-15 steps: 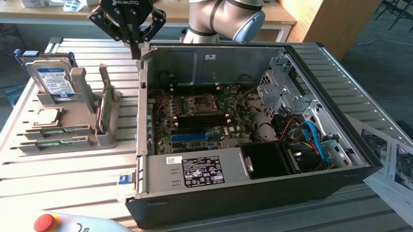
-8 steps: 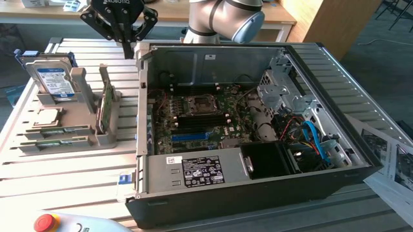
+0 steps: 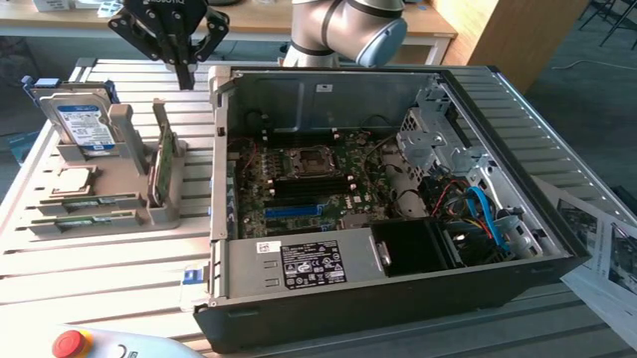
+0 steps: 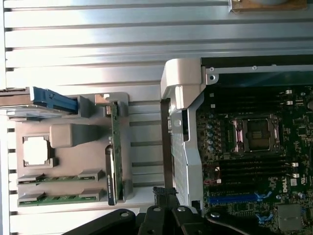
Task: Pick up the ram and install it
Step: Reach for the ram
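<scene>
Pincer (image 3: pixel 186 77) (image 4: pixel 164 192): black fingers drawn together, holding nothing; it hangs above the desk, close to the outer wall of the computer case, at the corner near the arm's base.
Arm (image 3: pixel 348 22): grey with a blue cap, behind the far edge of the case in the exterior view.
Ram (image 3: pixel 88 202) (image 4: pixel 61 178): a narrow green stick lying flat in a groove of the grey holder, at the end farthest from the hard drive; well apart from the pincer and not touched by it.
Second stick (image 3: pixel 77 221) (image 4: pixel 58 199): same kind, flat in the next groove, just beside the first and parallel to it.
Holder (image 3: pixel 124 142) (image 4: pixel 73 134): grey rack on the desk, at the exterior view's left of the case.
Hard drive (image 3: pixel 82 123) (image 4: pixel 51 100): silver with a blue label, standing upright in the holder.
Processor chip (image 3: pixel 71 181) (image 4: pixel 36 151): square and silver, flat in a recess between the hard drive and the ram.
Green card (image 3: pixel 162 160) (image 4: pixel 113 156): broader board standing on edge along the holder's side nearest the case.
Computer case (image 3: pixel 398 298) (image 4: pixel 183 78): black, lying on its side with the panel off.
Motherboard (image 3: pixel 333 209) (image 4: pixel 293 142): green, with a square socket in the middle.
Slots (image 3: pixel 310 188) (image 4: pixel 254 166): long black rows just beside the socket.
Desk (image 3: pixel 100 268) (image 4: pixel 98 44): ribbed metal surface carrying the holder and the case.
Red button (image 3: pixel 68 343): at the exterior view's lower left corner.
</scene>
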Controlling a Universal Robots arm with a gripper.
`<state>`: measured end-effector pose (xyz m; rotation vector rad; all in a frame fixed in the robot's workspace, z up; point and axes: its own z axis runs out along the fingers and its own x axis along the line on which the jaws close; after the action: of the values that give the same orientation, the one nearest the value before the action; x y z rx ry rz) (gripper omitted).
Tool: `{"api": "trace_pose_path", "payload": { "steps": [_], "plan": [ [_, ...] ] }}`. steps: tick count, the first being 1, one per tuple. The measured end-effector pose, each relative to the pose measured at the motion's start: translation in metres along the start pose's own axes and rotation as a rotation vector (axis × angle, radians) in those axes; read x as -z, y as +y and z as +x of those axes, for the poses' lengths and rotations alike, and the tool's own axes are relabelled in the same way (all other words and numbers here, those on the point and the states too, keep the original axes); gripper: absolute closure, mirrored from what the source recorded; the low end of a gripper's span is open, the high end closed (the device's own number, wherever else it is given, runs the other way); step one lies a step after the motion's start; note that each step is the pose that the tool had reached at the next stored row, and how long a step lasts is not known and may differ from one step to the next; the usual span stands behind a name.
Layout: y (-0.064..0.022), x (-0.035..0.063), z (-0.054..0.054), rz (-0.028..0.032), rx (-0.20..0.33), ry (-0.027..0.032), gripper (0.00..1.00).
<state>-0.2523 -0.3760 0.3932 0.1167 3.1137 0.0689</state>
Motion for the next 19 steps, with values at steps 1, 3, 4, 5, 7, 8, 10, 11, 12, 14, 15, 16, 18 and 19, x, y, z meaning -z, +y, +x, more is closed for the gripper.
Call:
{"api": "trace_pose_path", "payload": {
  "steps": [1, 3, 4, 5, 7, 8, 10, 11, 12, 14, 15, 16, 18, 19],
  "plan": [
    [0.0002, 0.0000, 0.002, 0.0000, 0.000, -0.0001, 0.90],
    [0.0006, 0.0001, 0.006, 0.0000, 0.000, 0.0000, 0.90],
    [0.0007, 0.0002, 0.008, 0.0001, 0.000, 0.0000, 0.90],
    [0.0008, 0.0002, 0.010, 0.0001, 0.000, 0.0000, 0.90],
    [0.0009, 0.0003, 0.015, 0.0000, 0.000, 0.0000, 0.90],
    [0.0008, 0.0004, 0.018, 0.0000, 0.000, 0.0000, 0.90],
    [0.0009, 0.0005, 0.023, 0.0000, 0.000, -0.0001, 0.90],
    [0.0009, 0.0006, 0.025, 0.0000, 0.000, 0.0000, 0.90],
    [0.0010, 0.0006, 0.028, 0.0000, 0.000, 0.0000, 0.90],
    [0.0012, 0.0007, 0.033, 0.0000, 0.000, 0.0000, 0.90],
    [0.0013, 0.0008, 0.035, 0.0000, 0.000, 0.0000, 0.90],
    [0.0015, 0.0009, 0.038, 0.0001, 0.000, 0.0001, 0.90],
    [0.0019, 0.0009, 0.043, 0.0000, 0.000, -0.0001, 0.90],
    [0.0021, 0.0010, 0.045, 0.0000, 0.000, 0.0001, 0.90]
  ]
}}
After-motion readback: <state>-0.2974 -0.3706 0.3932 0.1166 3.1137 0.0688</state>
